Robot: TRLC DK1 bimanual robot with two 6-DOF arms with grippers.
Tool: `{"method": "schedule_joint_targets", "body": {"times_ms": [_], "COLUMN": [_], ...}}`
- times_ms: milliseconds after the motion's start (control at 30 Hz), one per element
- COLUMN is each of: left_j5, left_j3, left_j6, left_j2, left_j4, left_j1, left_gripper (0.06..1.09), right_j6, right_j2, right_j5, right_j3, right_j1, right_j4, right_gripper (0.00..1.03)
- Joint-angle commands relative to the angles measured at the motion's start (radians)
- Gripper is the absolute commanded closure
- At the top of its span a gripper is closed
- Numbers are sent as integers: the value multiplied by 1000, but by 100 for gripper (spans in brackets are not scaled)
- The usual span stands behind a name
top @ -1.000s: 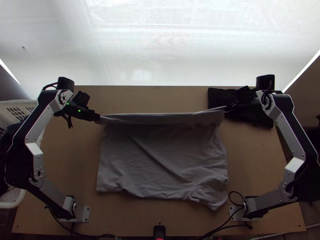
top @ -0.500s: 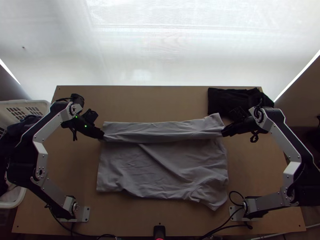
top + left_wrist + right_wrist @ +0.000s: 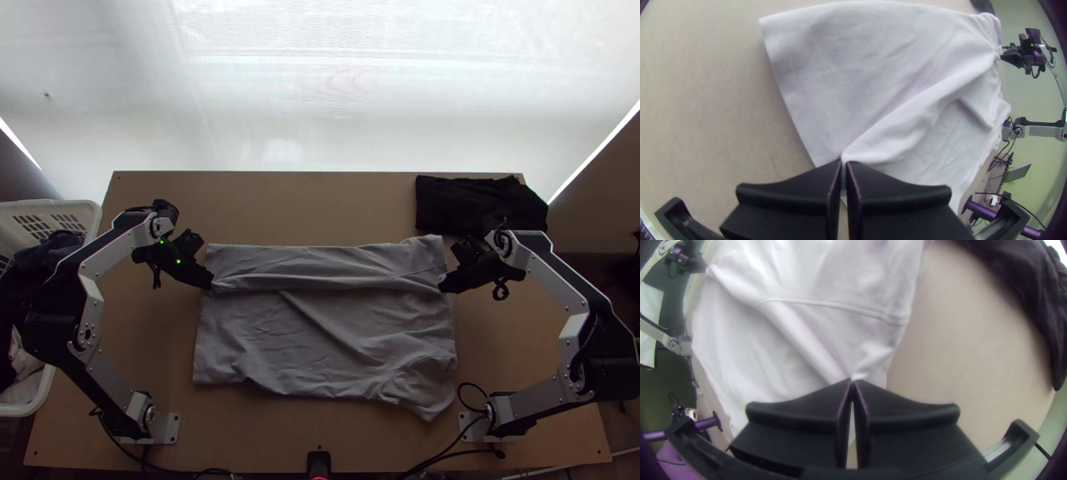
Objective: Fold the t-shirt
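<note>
While the grey t-shirt (image 3: 320, 344) was pinched by left hand (image 3: 213, 285) at ten o'clock, right hand (image 3: 441, 286) at two, even tension was needed.

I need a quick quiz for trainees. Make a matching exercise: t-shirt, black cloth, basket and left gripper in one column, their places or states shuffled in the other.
1. T-shirt
2. Black cloth
3. Basket
4. Left gripper

A. At the left side of the table, with clothes in it
B. Pinching fabric at one side
C. Near the table's far right corner
D. Held at both sides, a fold running across it

Pairs: 1-D, 2-C, 3-A, 4-B
</note>
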State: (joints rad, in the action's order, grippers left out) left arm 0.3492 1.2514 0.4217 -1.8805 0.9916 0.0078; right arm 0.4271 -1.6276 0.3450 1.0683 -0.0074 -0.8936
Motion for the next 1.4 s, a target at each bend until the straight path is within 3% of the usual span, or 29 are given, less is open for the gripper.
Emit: {"method": "schedule_joint_targets", "body": {"times_ms": [0,67,100,167,200,267,300,467,567,633,767,900,1100,1300,1367], "left_j5": [-7,-7,-7,-7,-7,-6,-6,-7,-7,-6,-1,13,13,40,39], "left_j3": [-21,-26,-26,-26,-26,-23,-23,-21,-24,-24,-92,-161,-302,-314,-308], "left_j6": [23,34,34,35,40,51,65,134,186,262,358,356,316,267,266], "left_j2": [-14,-6,-5,12,32,78,107,302,417,483,592,584,641,612,609], "left_j4": [-1,-1,-1,1,-1,4,9,36,85,176,274,430,430,413,413], "left_j1": [-5,-11,-11,-15,-17,-25,-26,-43,-52,-57,-81,-86,-111,-143,-141], "left_gripper": [105,101,83,19,10,10,10,10,10,10,10,10,10,10,10], "right_j6": [-11,-16,-19,-31,-33,-34,-34,-25,-25,-25,-30,-44,-30,-34,-34], "right_j2": [-14,-14,-14,-3,15,81,130,425,543,595,673,716,663,598,571], "right_j5": [-44,-44,-44,-44,-44,-58,-69,-118,-176,-175,-93,-84,-54,-35,-34], "right_j3": [-59,-68,-67,-67,-70,-76,-84,-94,-71,-79,-151,-286,-327,-321,-330], "right_j1": [4,4,4,6,15,38,60,159,268,348,343,284,179,264,279], "right_j4": [15,33,33,30,27,21,21,-16,-165,-291,-427,-449,-466,-456,-450], "right_gripper": [100,99,94,70,55,15,3,3,4,7,10,10,10,10,17]}}
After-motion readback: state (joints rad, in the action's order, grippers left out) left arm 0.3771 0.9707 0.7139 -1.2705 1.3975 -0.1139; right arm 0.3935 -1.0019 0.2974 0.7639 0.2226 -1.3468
